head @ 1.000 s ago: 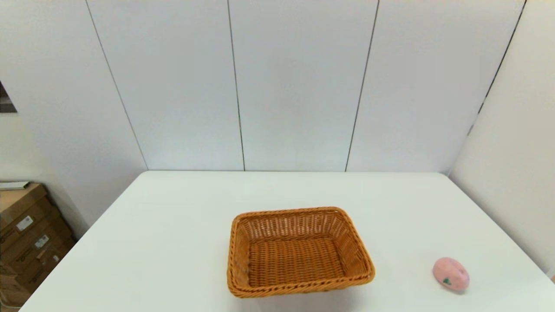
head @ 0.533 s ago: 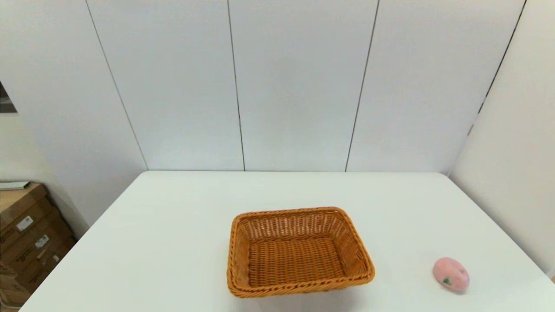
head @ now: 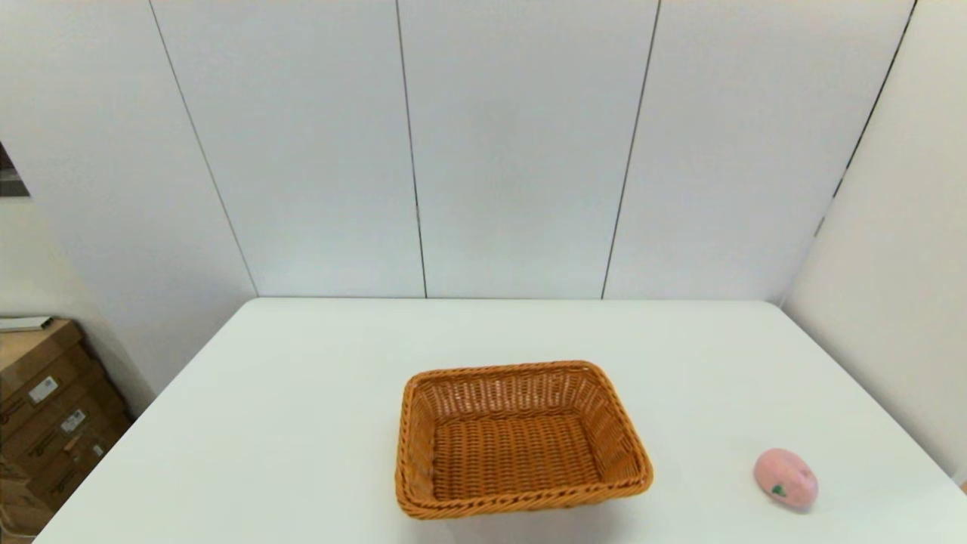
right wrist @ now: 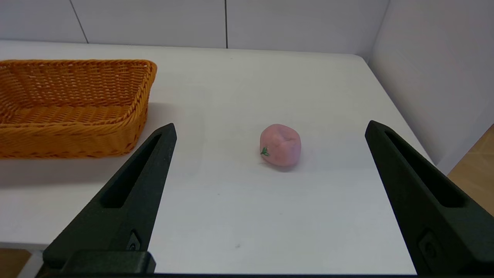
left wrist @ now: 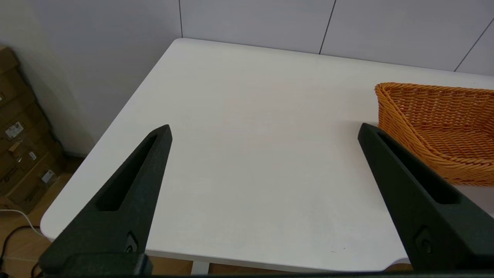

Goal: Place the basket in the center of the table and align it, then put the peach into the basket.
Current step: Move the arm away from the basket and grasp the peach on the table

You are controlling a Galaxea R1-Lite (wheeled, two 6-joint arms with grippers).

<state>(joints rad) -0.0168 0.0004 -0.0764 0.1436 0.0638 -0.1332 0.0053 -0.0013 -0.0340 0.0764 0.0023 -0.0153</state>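
Nothing is changing over the last second: the basket and the peach are lying exactly where they were, and neither arm is reaching into the overhead scene, so the work is judged as not yet begun. Starting at the left, cardboard boxes [head: 45, 408] are standing on the floor beside the table [head: 302, 423]. The left gripper [left wrist: 266, 133] is hanging back off the near left edge of the table, fingers spread wide and holding nothing, with the basket off to its right. The basket [head: 520, 438] is sitting near the middle of the table, somewhat toward the near edge, and appears turned slightly askew to the table edges, so some squaring up is probably still needed. It is holding nothing; bare weave is showing across its whole floor. Further right, the peach [head: 786, 479] is resting on the table well apart from the basket, near the near right corner, its green leaf mark facing the robot. The right gripper [right wrist: 270, 129] is waiting off the near edge, fingers spread wide and empty, with the peach lying farther out, roughly in line with the gap between them.
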